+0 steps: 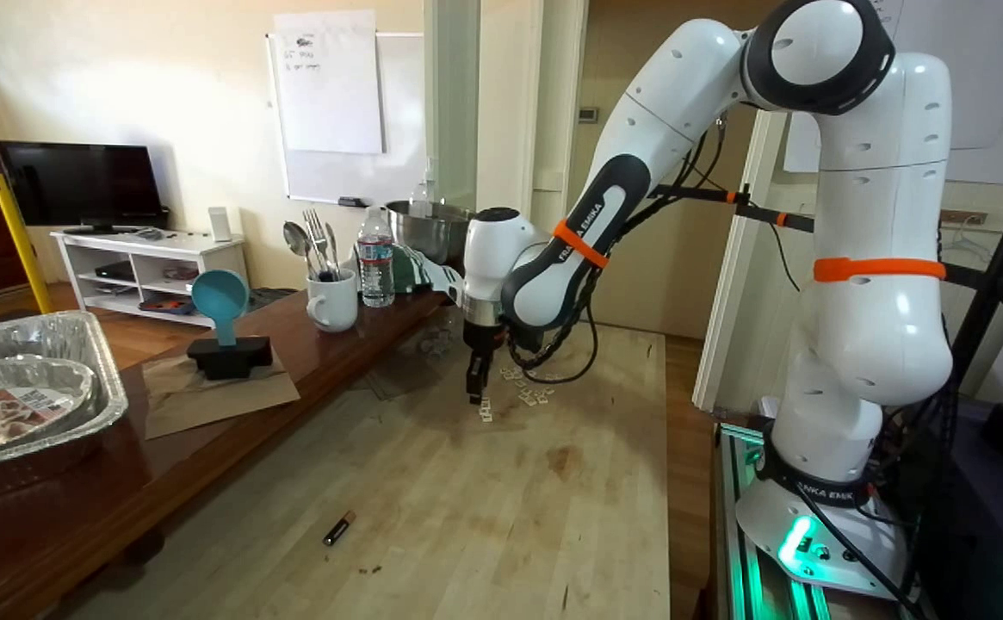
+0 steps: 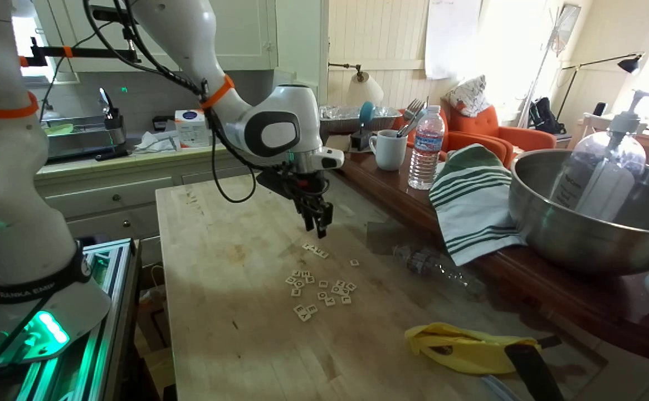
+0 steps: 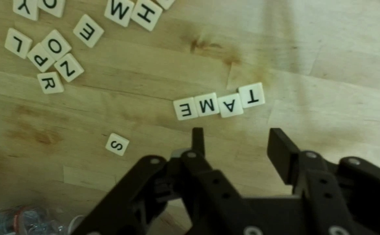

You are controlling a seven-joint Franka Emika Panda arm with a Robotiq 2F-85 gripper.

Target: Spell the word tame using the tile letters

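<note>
Over bare tabletop (image 1: 484,499), inside its edges, the claw (image 3: 239,147) hangs, jaws apart, near the TAME tiles (image 3: 221,103)

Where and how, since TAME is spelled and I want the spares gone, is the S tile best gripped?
Probably by two opposite edges, with the gripper coming from straight above: the S tile is a small flat square lying face up on the table, with no tile touching it, so its sides look free.
</note>
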